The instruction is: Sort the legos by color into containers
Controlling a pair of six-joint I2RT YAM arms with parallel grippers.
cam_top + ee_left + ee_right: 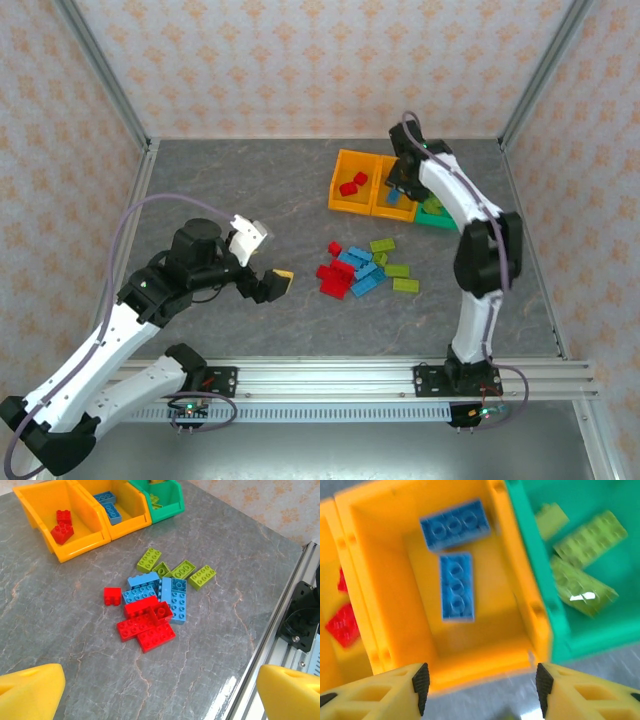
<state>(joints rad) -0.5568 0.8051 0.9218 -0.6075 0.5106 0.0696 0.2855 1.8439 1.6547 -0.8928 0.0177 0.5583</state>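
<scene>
Three joined bins stand at the back: a left orange bin (352,183) with two red legos (61,527), a middle orange bin (480,645) with two blue legos (456,586), and a green bin (570,640) with yellow-green legos (582,587). A loose pile of red (147,625), blue (172,597) and yellow-green legos (182,570) lies mid-table (360,268). My right gripper (480,690) hangs open over the middle bin's near wall, nothing between its fingers. My left gripper (262,262) is open and empty, left of the pile.
A metal rail (400,375) runs along the table's near edge, also at the right of the left wrist view. Patterned walls enclose the grey table (230,200). A purple cable (140,215) loops over my left arm.
</scene>
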